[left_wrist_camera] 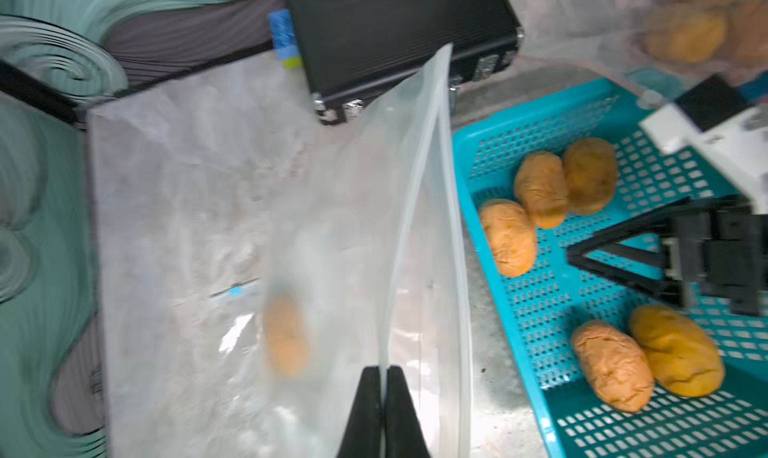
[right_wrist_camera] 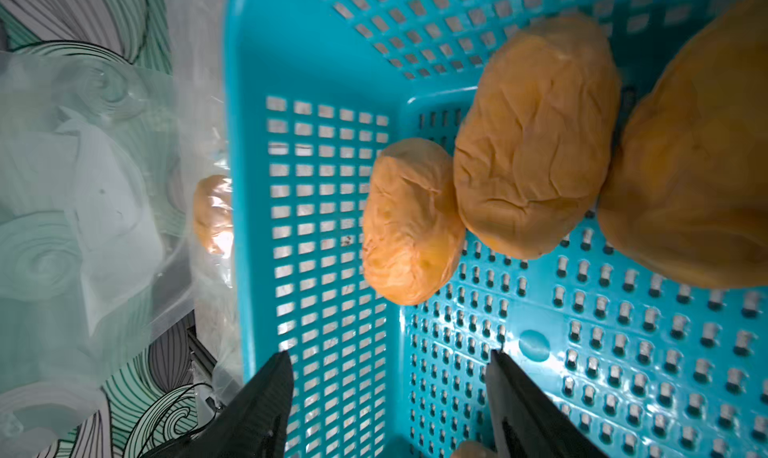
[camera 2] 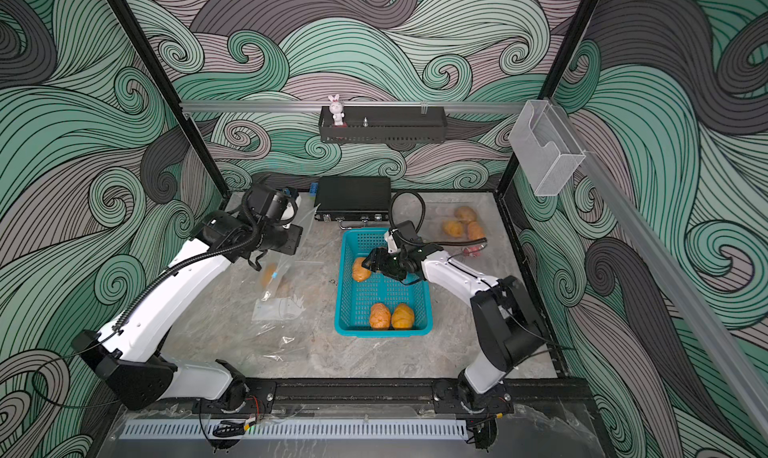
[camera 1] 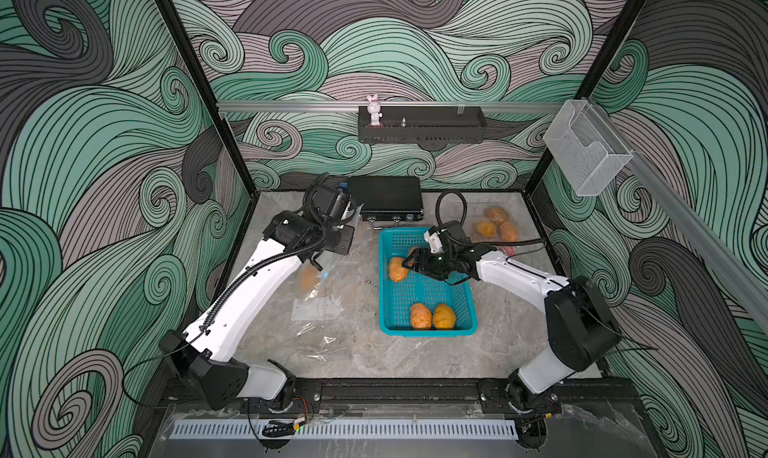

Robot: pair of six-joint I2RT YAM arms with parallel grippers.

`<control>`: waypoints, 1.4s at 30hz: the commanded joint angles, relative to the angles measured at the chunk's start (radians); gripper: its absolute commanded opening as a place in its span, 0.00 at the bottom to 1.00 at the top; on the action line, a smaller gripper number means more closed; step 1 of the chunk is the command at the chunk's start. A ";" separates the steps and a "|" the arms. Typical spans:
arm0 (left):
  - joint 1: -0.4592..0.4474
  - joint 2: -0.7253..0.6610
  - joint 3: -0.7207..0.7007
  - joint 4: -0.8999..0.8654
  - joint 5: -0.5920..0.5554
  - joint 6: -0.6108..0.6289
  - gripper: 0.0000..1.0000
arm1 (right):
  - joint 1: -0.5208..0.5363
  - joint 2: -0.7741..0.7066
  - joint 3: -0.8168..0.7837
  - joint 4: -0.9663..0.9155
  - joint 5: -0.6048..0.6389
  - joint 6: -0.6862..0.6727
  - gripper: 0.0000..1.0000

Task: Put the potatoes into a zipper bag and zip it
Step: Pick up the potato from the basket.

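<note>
The teal basket (camera 1: 428,332) sits on the desk (camera 1: 415,360) a little right of its middle, its long sides running from the far edge toward the near edge. It holds five of the potatoes. Three are clustered at its far left part (left_wrist_camera: 508,237) (left_wrist_camera: 540,189) (left_wrist_camera: 590,176), each touching its neighbour. Two lie side by side against its near wall (camera 1: 420,315) (camera 1: 444,316).

The zipper bag (left_wrist_camera: 208,227) hangs between the basket and the desk's left edge, mouth upward, and one potato (left_wrist_camera: 286,335) sits low inside it. A second clear bag (camera 1: 478,214) lies in the desk's far right corner with three potatoes (camera 1: 496,214) in it. A black case (camera 1: 384,198) lies at the far edge, just beyond the basket. Flat clear plastic (camera 1: 318,308) lies on the desk near the hanging bag.

The left arm reaches up and forward over the desk's left side. The left gripper (left_wrist_camera: 384,370) has its fingers clenched on the zipper bag's rim, holding it up.

The right arm stretches in from the right, its wrist over the basket. The right gripper (right_wrist_camera: 390,354) points at the three clustered potatoes, its fingers (right_wrist_camera: 274,377) spread apart and grasping nothing, low over the basket floor.
</note>
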 commanded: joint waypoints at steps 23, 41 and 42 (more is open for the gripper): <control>0.026 -0.025 -0.226 0.324 0.414 -0.102 0.00 | 0.034 0.265 0.085 0.277 0.011 0.170 0.64; 0.026 -0.005 -0.218 0.307 0.420 -0.104 0.00 | 0.066 0.277 0.118 0.254 0.140 -0.013 0.50; 0.025 -0.005 -0.218 0.306 0.420 -0.103 0.00 | 0.068 0.272 0.115 0.253 0.138 -0.015 0.49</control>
